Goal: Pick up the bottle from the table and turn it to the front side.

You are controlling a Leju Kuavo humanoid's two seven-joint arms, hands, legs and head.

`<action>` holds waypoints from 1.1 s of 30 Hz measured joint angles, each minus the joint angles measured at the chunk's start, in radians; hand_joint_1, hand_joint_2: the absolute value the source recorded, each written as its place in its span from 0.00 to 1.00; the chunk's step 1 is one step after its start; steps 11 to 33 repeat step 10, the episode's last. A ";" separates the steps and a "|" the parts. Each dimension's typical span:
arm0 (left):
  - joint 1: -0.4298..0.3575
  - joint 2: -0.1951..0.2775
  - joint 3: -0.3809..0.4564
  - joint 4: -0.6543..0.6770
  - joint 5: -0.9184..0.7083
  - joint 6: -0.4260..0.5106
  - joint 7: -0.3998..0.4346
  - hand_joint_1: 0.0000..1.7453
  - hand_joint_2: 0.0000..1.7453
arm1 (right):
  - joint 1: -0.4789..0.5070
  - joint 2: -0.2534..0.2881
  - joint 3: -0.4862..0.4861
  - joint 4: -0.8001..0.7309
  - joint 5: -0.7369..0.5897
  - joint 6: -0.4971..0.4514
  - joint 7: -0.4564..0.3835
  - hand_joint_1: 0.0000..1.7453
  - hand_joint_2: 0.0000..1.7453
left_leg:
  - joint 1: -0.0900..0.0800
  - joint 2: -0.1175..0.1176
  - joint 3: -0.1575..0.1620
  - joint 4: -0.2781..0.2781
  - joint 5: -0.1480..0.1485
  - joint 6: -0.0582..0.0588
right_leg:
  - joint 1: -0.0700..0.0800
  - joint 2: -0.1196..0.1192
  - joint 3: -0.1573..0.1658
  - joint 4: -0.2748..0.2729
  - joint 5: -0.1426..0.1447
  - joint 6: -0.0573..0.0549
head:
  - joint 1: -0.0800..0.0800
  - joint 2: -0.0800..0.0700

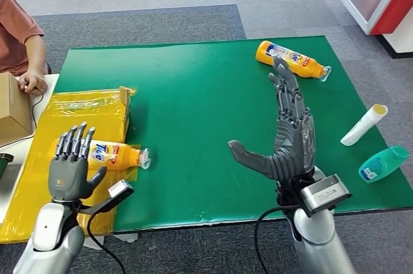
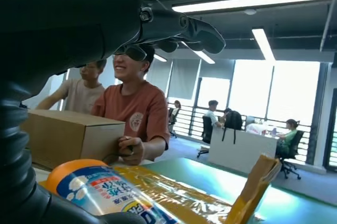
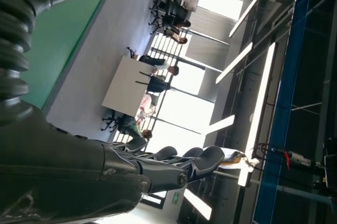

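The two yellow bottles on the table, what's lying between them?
In the head view, bare green mat separates the near yellow bottle from the far yellow bottle; the right robot hand hovers beside that line.

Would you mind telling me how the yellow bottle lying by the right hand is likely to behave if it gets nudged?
The yellow bottle lies on its side on the flat green mat, so it would probably roll. Its glossy plastic looks slippery and fairly stiff. The right hand is open beside it.

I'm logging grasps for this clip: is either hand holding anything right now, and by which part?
Nothing is held. The left hand is open beside the near yellow bottle; the right hand is open, short of the far yellow bottle.
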 joint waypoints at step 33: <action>0.110 -0.072 -0.048 -0.405 0.724 -0.295 -0.204 0.00 1.00 | 0.083 0.001 -0.001 -0.018 0.024 0.048 0.006 0.00 1.00 | 0.000 0.000 0.000 0.000 -0.001 0.001 | 0.000 0.000 0.000 0.000 -0.001 0.001 | 0.000 0.000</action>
